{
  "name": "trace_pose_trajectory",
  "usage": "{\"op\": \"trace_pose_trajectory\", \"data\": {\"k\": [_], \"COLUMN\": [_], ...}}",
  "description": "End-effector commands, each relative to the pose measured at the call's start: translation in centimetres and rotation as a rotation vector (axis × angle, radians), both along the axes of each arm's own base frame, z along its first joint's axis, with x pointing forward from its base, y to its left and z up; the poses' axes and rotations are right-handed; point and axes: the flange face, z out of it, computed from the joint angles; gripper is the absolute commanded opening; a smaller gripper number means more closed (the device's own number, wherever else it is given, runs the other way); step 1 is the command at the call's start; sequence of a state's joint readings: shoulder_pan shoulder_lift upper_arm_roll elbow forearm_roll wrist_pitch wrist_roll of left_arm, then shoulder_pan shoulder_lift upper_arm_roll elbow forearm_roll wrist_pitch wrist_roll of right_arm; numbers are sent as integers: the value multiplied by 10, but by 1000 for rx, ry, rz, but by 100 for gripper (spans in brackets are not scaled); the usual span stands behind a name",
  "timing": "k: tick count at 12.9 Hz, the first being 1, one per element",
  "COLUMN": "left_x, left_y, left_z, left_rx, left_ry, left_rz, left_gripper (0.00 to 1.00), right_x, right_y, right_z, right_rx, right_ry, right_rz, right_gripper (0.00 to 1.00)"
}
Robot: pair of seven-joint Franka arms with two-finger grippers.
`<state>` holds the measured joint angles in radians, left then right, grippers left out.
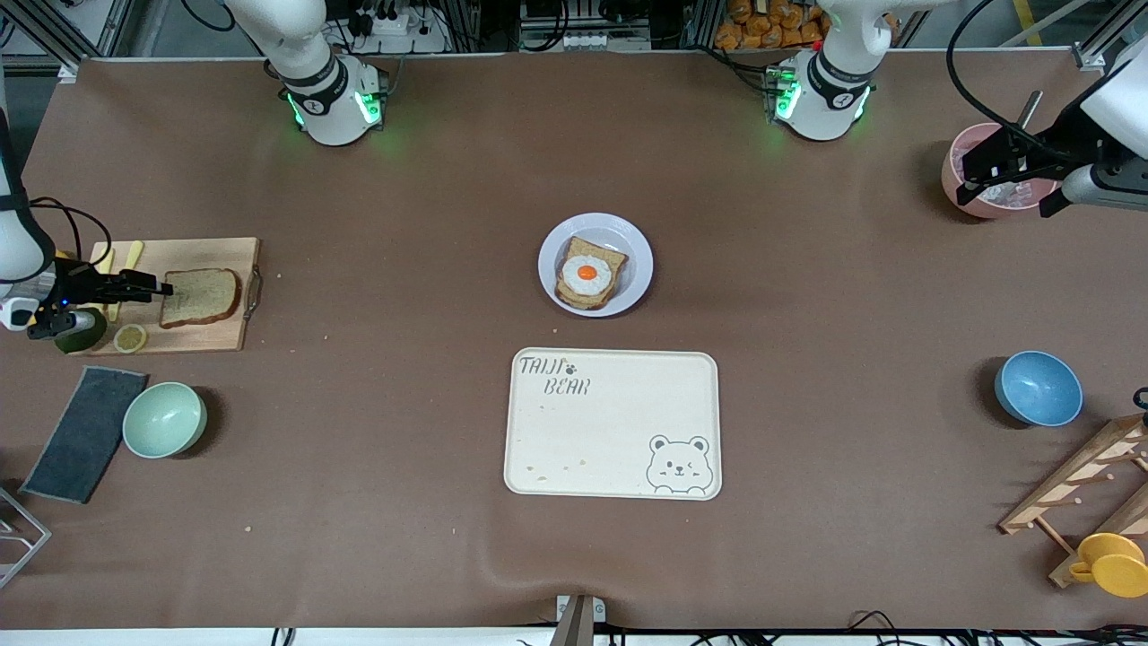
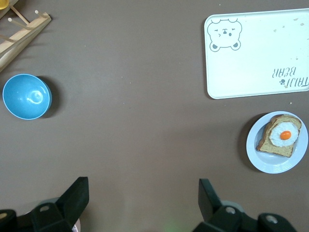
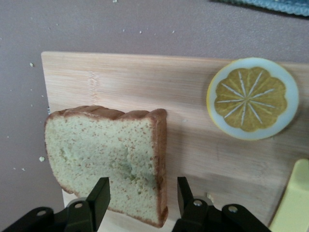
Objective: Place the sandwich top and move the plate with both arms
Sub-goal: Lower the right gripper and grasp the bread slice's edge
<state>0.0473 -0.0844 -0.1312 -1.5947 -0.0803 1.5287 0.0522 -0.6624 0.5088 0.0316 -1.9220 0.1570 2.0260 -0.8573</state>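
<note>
Right gripper (image 3: 140, 198) at cutting board (image 1: 208, 334), jaws spread astride sandwich top (image 1: 200, 297), contact apparently not made. Left gripper (image 2: 144, 195) waiting, released, over pink bowl (image 1: 961, 175). Plate (image 1: 633, 248) mid-table, bearing egg slice (image 1: 589, 273).

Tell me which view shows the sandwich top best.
The right wrist view: the sandwich top shows large at lower left, on the board, one edge between the right hand's open fingers. The front view shows it small. The left wrist view does not show it.
</note>
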Motion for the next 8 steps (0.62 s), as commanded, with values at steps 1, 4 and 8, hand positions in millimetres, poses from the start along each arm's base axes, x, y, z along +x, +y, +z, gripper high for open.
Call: {"op": "trace_pose_trajectory", "data": {"k": [1,4,8], "left_x": [0,1,5], "left_y": [-4,-6,-8], "left_z": [0,-3,-9], "left_rx": [-19,-19,-19], "left_ry": [6,12,23], "left_rz": [9,4,3], "left_gripper": [100,100,100], "right_x": [0,0,7], "right_y": [-2,-2,7], "right_z": [-13,-22,-19], "right_rx": [30,41,75], "right_ry": [-21,-36,-73], "right_rz": [4,27,69], "right_gripper": [42,21,0]}}
